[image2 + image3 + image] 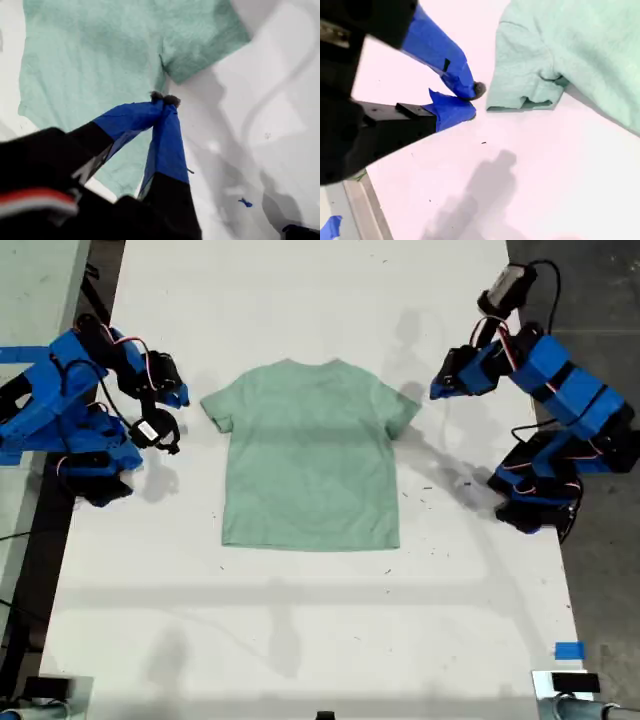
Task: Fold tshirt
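The tshirt [310, 460] is pale mint green and lies spread flat on the white table [300, 640], collar toward the exterior view's top. My first gripper [437, 390] [163, 98] is on the arm at the exterior view's right. It is shut on nothing and held just off the sleeve on that side, with the tshirt [100, 50] beneath it. My second gripper [182, 395] [472, 102] is on the arm at the exterior view's left. It is shut and empty, a short gap from the other sleeve. That sleeve of the tshirt [580, 45] has a curled hem.
Both arm bases stand on the table's side edges in the exterior view. A strip of blue tape [568, 650] sits near the exterior view's lower right corner. Dark floor runs beyond both side edges. A small blue mark [245, 202] is on the table.
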You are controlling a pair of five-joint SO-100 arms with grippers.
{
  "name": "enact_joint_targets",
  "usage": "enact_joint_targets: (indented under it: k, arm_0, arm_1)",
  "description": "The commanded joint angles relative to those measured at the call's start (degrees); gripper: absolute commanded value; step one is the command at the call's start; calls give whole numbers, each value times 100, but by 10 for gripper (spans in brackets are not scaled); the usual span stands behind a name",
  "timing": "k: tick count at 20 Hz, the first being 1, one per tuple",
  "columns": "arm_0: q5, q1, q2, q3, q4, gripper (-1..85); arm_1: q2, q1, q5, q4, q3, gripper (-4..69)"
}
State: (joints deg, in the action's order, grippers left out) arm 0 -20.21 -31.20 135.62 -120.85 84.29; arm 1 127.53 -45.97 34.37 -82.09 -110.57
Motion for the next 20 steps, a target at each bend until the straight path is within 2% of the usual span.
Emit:
enact_joint_targets:
  k: [1,9,10,12,14,16,20]
  arm_0:
    - [-281,-343,-492,738,79,0]
    - [-668,-826,-1362,1424,132,0]
    - [-677,-835,-1380,1424,132,0]
    - [-677,-835,-1397,1441,132,0]
    - [-677,-835,-1415,1441,132,0]
    - [-677,-826,-1441,1441,132,0]
    - [-677,-791,-1459,1441,97,0]
  arm_1:
    - [-299,-316,343,-97,756,-23]
    - [-993,-729,826,-149,1301,-17]
    - [-1063,-747,914,-176,1310,7]
    - [-1222,-782,1028,-237,1310,183]
    - [-1266,-844,1274,-44,1134,240]
    - [-1283,-896,1556,264,888,262]
    - [-1696,-976,1925,940,413,250]
